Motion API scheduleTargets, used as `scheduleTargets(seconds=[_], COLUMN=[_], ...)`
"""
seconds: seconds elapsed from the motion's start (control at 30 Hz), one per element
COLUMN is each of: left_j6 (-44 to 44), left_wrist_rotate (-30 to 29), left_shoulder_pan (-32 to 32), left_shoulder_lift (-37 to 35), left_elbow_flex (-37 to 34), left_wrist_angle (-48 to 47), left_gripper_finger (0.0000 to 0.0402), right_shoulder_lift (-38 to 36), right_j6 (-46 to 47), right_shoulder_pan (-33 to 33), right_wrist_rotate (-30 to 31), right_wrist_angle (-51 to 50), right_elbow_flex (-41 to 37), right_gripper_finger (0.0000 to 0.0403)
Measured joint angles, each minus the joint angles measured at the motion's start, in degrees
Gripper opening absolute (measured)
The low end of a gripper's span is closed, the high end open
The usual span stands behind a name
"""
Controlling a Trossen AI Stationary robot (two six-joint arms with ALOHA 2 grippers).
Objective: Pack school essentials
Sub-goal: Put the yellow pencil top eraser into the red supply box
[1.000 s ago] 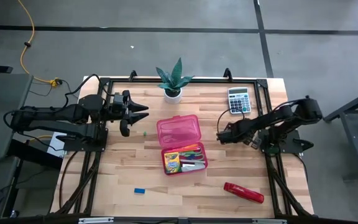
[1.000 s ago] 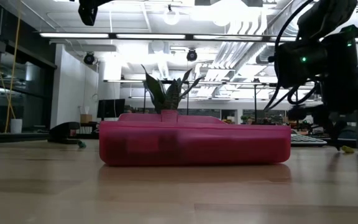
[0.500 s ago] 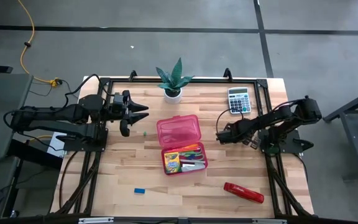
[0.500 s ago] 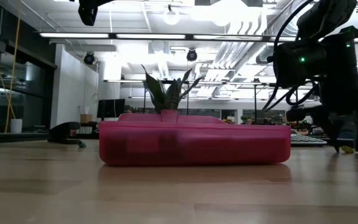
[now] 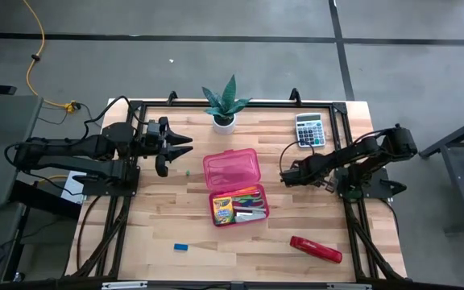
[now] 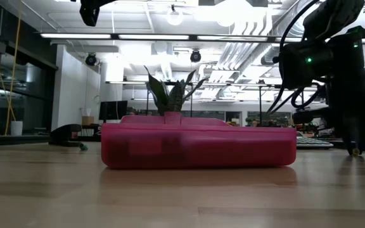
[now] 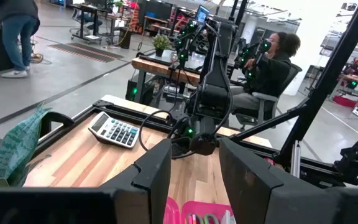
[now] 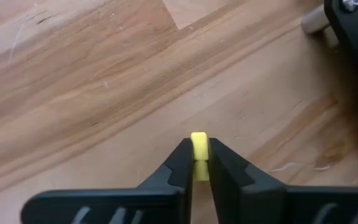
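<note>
Right gripper (image 8: 197, 163) is pinching a small yellow piece (image 8: 198, 146) between its fingertips, low over the table (image 5: 296, 217); left gripper (image 5: 180, 146) is hovering w/ fingers parted.

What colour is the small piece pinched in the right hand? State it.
Yellow: the small yellow piece sits between the right hand's fingers, clearest in the right wrist view.

The yellow piece (image 8: 198, 152) shows its lower end below dark fingers; the pink case (image 6: 198, 145) wall hides its contents at table level.
</note>
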Motion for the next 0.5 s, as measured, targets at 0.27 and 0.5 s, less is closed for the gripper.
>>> scheduleTargets(seconds=[0.27, 0.5], left_j6=[-0.05, -4.58], left_wrist_rotate=[0.22, 3.42], left_shoulder_pan=[0.02, 0.00], left_shoulder_lift=[0.00, 0.00], left_elbow_flex=[0.00, 0.02], left_wrist_angle=[0.02, 0.02], left_gripper_finger=[0.0124, 0.0124], right_shoulder_lift=[-4.91, -16.97], right_j6=[-10.39, -35.14], right_shoulder_pan=[0.45, 1.31], right_wrist_rotate=[3.30, 11.82], right_wrist_angle=[0.63, 12.00], right_elbow_flex=[0.00, 0.00], right_gripper_finger=[0.0019, 0.0019])
